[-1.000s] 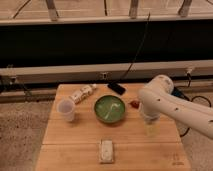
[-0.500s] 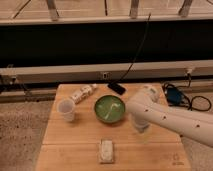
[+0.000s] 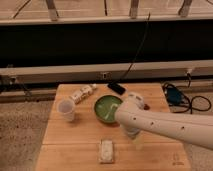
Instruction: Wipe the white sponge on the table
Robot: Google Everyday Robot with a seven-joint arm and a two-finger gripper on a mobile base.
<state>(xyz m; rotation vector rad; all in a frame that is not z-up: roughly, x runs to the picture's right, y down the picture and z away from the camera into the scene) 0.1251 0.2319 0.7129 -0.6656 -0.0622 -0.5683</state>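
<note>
The white sponge (image 3: 106, 150) lies flat near the front edge of the light-brown wooden table (image 3: 70, 137), a little left of centre. My white arm comes in from the right across the table. My gripper (image 3: 136, 141) hangs at its end, low over the table, just right of the sponge and a little behind it. It is apart from the sponge. The arm hides the right rim of the green bowl.
A green bowl (image 3: 106, 108) stands mid-table behind the sponge. A translucent white cup (image 3: 66, 109) stands at the left. A white tube with dark markings (image 3: 82, 93) and a black object (image 3: 116, 88) lie at the back. Cables (image 3: 176, 96) lie on the floor at the right.
My arm has swung left and forward across the table. The gripper has come from the right side down toward the front, closer to the sponge. The sponge has not moved.
</note>
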